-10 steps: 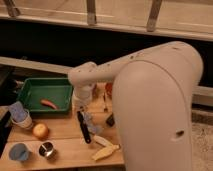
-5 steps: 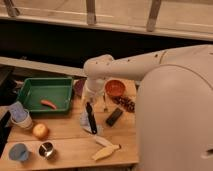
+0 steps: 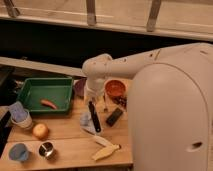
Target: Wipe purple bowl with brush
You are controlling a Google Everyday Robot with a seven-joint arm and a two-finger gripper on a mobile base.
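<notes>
The purple bowl (image 3: pixel 79 86) sits at the back of the wooden table, just right of the green tray, partly hidden behind my arm. My gripper (image 3: pixel 91 99) points down just in front of and to the right of the bowl. It is shut on the top of the brush (image 3: pixel 94 118), whose long black body hangs down toward the table in front of the bowl. The brush's lower end is near the tabletop, apart from the purple bowl.
A red-orange bowl (image 3: pixel 115 88) stands right of the gripper, with a thin fork (image 3: pixel 105 104) and a black block (image 3: pixel 114 117) in front. The green tray (image 3: pixel 30 92) holds a carrot (image 3: pixel 48 104). Cups (image 3: pixel 19 115), an apple (image 3: pixel 40 131), a blue cup (image 3: pixel 18 152), a metal cup (image 3: pixel 46 149) and a banana (image 3: pixel 106 151) lie nearer.
My arm has swung right and back, carrying the brush from the table's front middle toward the bowls. The last half second shows only a small shift.
</notes>
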